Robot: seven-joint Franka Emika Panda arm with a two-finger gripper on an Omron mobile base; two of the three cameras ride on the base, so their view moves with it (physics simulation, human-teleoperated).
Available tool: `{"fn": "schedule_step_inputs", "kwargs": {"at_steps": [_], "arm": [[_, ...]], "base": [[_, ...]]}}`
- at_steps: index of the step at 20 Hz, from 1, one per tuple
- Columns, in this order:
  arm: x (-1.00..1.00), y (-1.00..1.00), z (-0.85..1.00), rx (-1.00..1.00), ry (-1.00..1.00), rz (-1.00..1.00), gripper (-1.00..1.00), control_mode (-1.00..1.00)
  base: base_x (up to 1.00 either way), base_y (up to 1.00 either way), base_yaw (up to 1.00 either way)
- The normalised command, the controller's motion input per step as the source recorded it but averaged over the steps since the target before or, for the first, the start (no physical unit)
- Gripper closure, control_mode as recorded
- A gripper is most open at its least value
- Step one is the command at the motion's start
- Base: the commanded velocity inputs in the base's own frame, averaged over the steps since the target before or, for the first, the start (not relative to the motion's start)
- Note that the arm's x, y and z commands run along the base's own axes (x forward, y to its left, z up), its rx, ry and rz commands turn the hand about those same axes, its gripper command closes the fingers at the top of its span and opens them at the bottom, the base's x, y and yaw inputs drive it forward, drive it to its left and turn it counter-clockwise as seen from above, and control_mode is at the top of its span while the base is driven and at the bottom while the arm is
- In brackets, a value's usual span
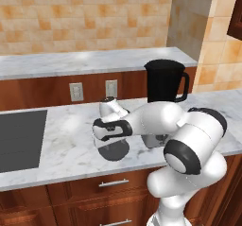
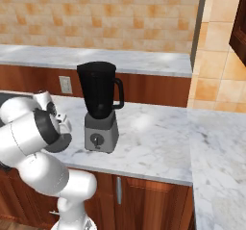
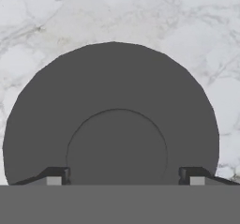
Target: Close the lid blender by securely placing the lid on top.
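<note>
Lid (image 3: pixel 112 110) lies flat on the marble counter (image 1: pixel 71 130), a dark round disc with a raised inner circle, just left of the blender (image 2: pixel 100 106) and nearer the counter's front edge. In the left base view it sits under the arm's wrist, partly hidden. The end effector (image 3: pixel 123 176) hangs straight above it, fingers spread wide — one tip (image 3: pixel 55 176) at each side of the inner circle, gripping nothing. The blender stands upright, its black jar open at the top, handle to the right, grey base with a round knob in front.
</note>
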Motion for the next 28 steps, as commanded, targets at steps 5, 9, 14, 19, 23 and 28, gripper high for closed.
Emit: {"fn": "schedule_step_inputs", "kwargs": {"at_steps": [5,9,14,19,23,28], "arm": [[0.00,-0.03,-0.16,0.17,-0.07,0.00,-1.00,-1.00],[0.00,0.08,-0.35,0.09,-0.01,0.00,-1.00,-1.00],[0.00,0.34,-0.48,0.01,0.00,0.00,-1.00,-1.00],[0.00,0.27,-0.54,0.00,0.00,0.00,1.00,-1.00],[0.00,0.00,-0.32,0.05,0.00,0.00,1.00,-1.00],[-0.04,0.00,0.07,0.01,-0.06,0.00,1.00,-1.00]], "base": [[0.00,0.00,0.00],[0.00,0.00,0.00],[0.00,0.00,0.00],[0.00,0.00,0.00],[0.00,0.00,0.00],[0.00,0.00,0.00]]}}
